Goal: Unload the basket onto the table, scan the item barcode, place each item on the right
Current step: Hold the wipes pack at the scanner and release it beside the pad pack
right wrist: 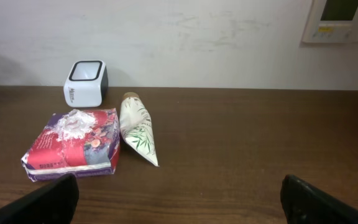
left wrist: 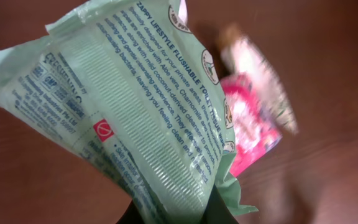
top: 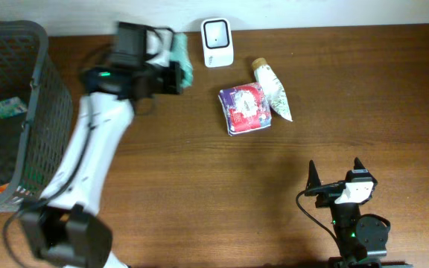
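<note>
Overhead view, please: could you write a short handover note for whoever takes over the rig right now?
Left gripper: shut on the green wipes pack, held up just left of the scanner.
Right gripper: open, empty, apart from all items.
Red pack and white tube lie on the table, right of the scanner.
Done: wipes pack is lifted.
Left: bring its barcode over the scanner window; the pack is not over it yet.
</note>
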Available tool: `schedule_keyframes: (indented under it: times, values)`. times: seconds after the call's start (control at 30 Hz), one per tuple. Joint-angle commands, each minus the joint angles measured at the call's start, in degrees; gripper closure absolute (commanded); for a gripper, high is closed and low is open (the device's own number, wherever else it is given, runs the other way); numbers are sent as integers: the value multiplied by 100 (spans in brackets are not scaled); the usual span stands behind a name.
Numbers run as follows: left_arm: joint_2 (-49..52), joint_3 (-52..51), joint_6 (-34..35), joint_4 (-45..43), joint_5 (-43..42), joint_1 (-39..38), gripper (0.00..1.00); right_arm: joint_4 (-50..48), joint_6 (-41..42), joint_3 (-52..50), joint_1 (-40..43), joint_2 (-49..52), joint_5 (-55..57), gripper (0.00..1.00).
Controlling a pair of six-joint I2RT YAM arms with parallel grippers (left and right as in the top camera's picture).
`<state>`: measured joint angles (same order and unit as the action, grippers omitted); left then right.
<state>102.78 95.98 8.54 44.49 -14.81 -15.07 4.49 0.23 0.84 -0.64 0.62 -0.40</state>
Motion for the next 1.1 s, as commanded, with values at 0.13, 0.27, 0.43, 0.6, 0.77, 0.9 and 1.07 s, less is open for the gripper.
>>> schedule_keyframes:
  times: [0.13,0.27,0.43,0.6,0.77,0.9,1.07]
  values:
    - [1552,48,1237,-214,1464,-1045,100,13,44,-52,-48,-31,48,2]
    - [2157,48,1244,-881,1462,-1255,100,13,46,-52,-48,-31,48,2]
    - [2365,48,1244,-1047,1464,-1263,83,13,44,-52,-48,-31,48,2]
    - [2363,50,1080,-1550,1386,-1261,72,13,44,-52,-48,-31,48,2]
    - [2249,291,223,-1322,1270,-1250,4,13,46,-52,-48,-31,46,2]
    - [1762,820,201,-619,1274,-1054,1,13,44,-52,-48,-31,46,2]
    - [463,1036,205,105,1272,-319,1,13,44,-52,-48,-31,48,1]
